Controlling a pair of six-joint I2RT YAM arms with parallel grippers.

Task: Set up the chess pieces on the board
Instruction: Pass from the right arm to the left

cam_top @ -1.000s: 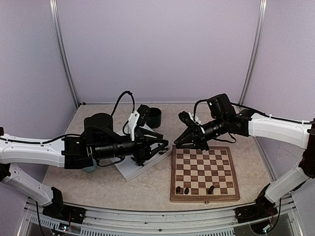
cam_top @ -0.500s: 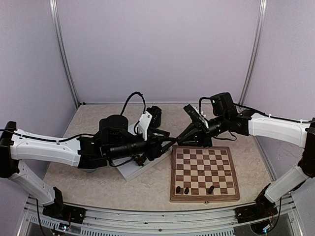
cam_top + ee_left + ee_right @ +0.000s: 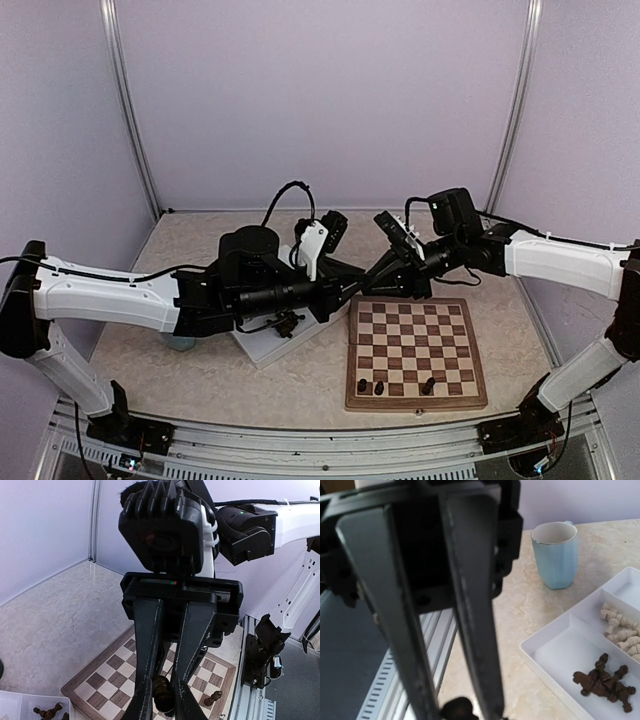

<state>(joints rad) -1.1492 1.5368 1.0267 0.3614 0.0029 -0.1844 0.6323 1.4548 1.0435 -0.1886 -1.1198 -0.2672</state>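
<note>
Both grippers meet tip to tip above the far-left corner of the board (image 3: 415, 403). A dark chess piece (image 3: 162, 692) hangs between them. My right gripper (image 3: 366, 283) is shut on it, its fingers (image 3: 192, 645) coming down from above in the left wrist view. My left gripper (image 3: 161, 706) has its tips closing in on both sides of the same piece. The right wrist view shows that piece (image 3: 457, 710) at the bottom edge. Three dark pieces (image 3: 378, 386) stand on the board's near row.
A white three-compartment tray (image 3: 555, 635) lies left of the board, holding dark pieces (image 3: 602, 682) and pale pieces (image 3: 620, 630). A pale blue mug (image 3: 555, 555) stands beyond it. The left arm (image 3: 120, 300) stretches high above the tray.
My left arm has reached right, up to the right gripper, and its jaws are closing in on the dark piece. The right gripper lifted and turned, then held still.
</note>
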